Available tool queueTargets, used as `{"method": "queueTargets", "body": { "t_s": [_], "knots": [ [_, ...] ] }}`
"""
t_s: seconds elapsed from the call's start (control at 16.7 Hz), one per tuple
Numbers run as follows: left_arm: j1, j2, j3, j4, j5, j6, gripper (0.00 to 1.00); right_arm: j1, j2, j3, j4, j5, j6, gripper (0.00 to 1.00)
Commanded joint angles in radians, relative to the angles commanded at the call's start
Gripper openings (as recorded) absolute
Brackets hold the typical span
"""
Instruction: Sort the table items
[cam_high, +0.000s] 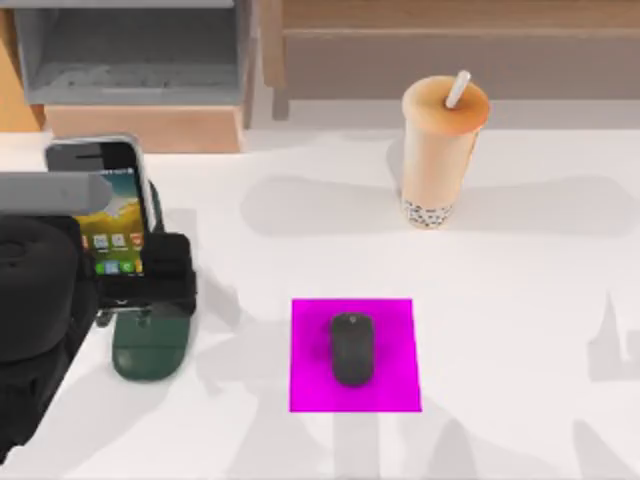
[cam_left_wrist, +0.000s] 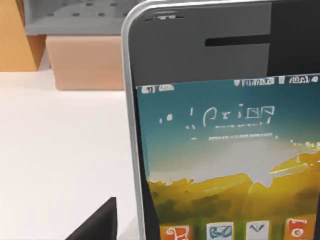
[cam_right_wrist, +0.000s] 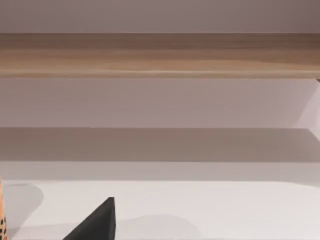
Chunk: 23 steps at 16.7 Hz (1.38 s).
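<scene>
My left gripper (cam_high: 140, 275), at the table's nine o'clock side, is open at the silver-edged smartphone (cam_high: 108, 205) above a dark green pad (cam_high: 150, 345), while the black mouse (cam_high: 352, 348) lies on the magenta mat (cam_high: 390, 385) at centre and the bubble-tea cup (cam_high: 440, 150) stands at one o'clock.

My left arm (cam_high: 35, 300) is matte black and bulky, its rounded housing topped by a grey cylindrical link; my left gripper (cam_high: 150, 275) is blocky and black.

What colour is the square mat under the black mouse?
Bright magenta. The mat lies flat beneath the mouse, seen best in the top view.
</scene>
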Motion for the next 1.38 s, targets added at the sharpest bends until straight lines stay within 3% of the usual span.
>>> {"method": "queueTargets", "body": {
  "t_s": [0.18,0.36,1.08,1.38],
  "knots": [
    [0.014,-0.007,-0.002,0.004,0.011,0.006,1.0,0.0,0.0,0.0,0.0,0.0,0.0,1.0],
    [0.082,-0.097,-0.051,0.016,0.072,0.037,1.0,0.0,0.0,0.0,0.0,0.0,0.0,1.0],
    [0.624,-0.817,-0.427,0.105,0.514,0.28,1.0,0.0,0.0,0.0,0.0,0.0,0.0,1.0],
    [0.666,-0.859,-0.457,0.112,0.549,0.299,1.0,0.0,0.0,0.0,0.0,0.0,0.0,1.0]
  ]
}}
